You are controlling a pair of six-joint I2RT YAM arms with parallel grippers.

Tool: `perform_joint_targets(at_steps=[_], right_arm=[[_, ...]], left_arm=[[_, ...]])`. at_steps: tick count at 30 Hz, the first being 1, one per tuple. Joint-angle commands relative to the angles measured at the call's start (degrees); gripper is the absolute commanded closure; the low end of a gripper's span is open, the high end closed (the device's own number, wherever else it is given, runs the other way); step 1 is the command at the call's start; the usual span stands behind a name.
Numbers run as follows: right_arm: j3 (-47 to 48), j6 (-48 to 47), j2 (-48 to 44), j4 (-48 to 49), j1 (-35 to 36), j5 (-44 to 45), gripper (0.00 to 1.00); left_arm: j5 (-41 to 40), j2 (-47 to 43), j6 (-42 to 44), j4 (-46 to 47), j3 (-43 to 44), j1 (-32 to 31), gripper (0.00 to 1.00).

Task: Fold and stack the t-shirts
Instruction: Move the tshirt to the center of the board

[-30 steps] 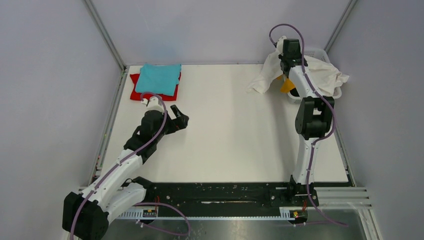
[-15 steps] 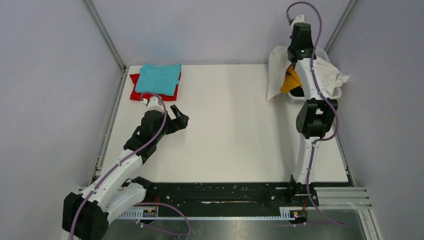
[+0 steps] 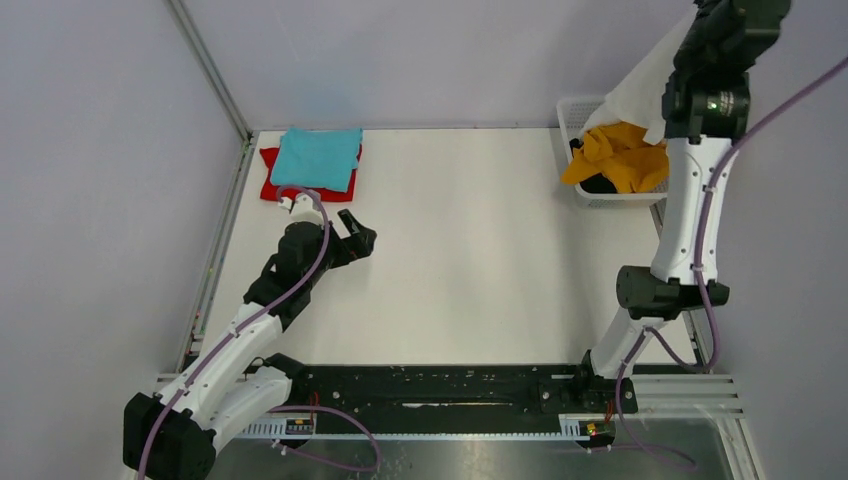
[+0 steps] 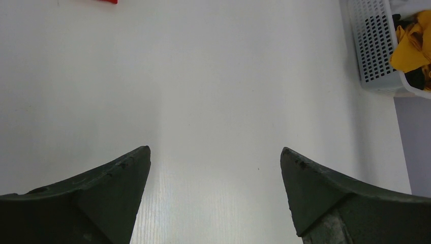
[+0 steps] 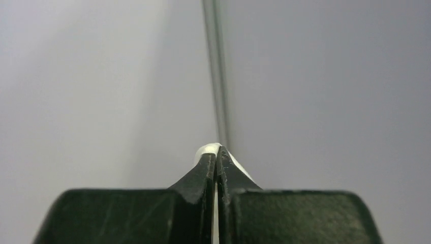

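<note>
A folded teal t-shirt lies on a folded red t-shirt at the table's back left. My right gripper is raised high at the back right, shut on the white t-shirt, which hangs from it above the basket. In the right wrist view the shut gripper pinches a fold of the white t-shirt. The mustard-yellow t-shirt lies crumpled in the basket and also shows in the left wrist view. My left gripper is open and empty, low over the table in front of the stack, as the left wrist view shows.
The white lattice basket stands at the back right corner and shows in the left wrist view. Grey enclosure walls and metal posts surround the white table. A sliver of the red t-shirt shows at the left wrist view's top edge.
My right arm has swung up and back, lifting the white t-shirt off the basket and uncovering the mustard-yellow one. The left arm has barely moved.
</note>
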Motion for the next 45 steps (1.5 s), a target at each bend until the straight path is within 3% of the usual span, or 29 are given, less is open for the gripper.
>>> perform_joint_targets(at_steps=[1, 3, 7, 13, 18, 26, 32, 37, 39, 40, 42, 43, 44, 45], right_arm=[[5.88, 10.82, -3.04, -2.61, 0.38, -19.71, 1.00], [6.60, 14.56, -4.06, -6.22, 0.45, -31.56, 1.00], [2.54, 22.97, -7.87, -7.50, 0.79, -44.02, 1.00], [8.82, 25.83, -7.47, -9.03, 7.46, -51.85, 1.00], [7.01, 36.09, -7.22, -2.71, 11.49, -61.47, 1.00], [6.61, 33.67, -5.77, -6.80, 21.66, -64.16, 1.00], [-14.03, 31.71, -13.86, -11.19, 21.95, -60.71, 1.00], [-55.84, 27.05, -29.36, -8.33, 21.67, -38.34, 0.88], [-70.37, 27.34, -33.94, -6.49, 21.16, -25.48, 0.76], [-76.57, 27.93, -35.63, -5.77, 20.69, -19.96, 0.64], [-84.97, 29.06, -37.58, -5.85, 20.28, -10.52, 0.27], [-87.43, 28.91, -38.39, -6.69, 20.01, -8.00, 0.13], [-88.90, 28.85, -39.11, -7.80, 20.02, -6.65, 0.03], [-89.87, 28.66, -40.05, -8.80, 20.00, -6.52, 0.01]], left_arm=[[0.09, -0.54, -0.03, 1.39, 1.45, 0.16, 0.01], [0.04, -0.69, 0.00, 1.02, 1.55, 0.18, 0.01], [0.13, -1.29, -0.11, 0.62, 1.74, 0.18, 0.01], [-0.13, -3.22, -0.37, 0.04, 1.52, 0.19, 0.01], [-0.16, -4.22, -1.21, -0.35, 1.70, 0.18, 0.01], [-1.98, -6.05, -2.90, -3.94, 3.48, 0.18, 0.01], [-6.73, -10.24, -6.26, -8.58, 4.31, 0.18, 0.01], [-9.97, -12.00, -9.09, -12.84, 4.69, 0.18, 0.01], [-10.66, -11.59, -9.97, -14.36, 4.95, 0.18, 0.01], [-10.59, -11.14, -10.20, -15.59, 5.19, 0.18, 0.01], [-10.49, -9.87, -10.81, -17.23, 5.81, 0.21, 0.01], [-10.21, -9.04, -11.01, -18.22, 6.07, 0.16, 0.01], [-9.72, -7.96, -11.14, -19.49, 6.21, 0.22, 0.01], [-9.32, -7.25, -11.32, -20.32, 6.09, 0.18, 0.01]])
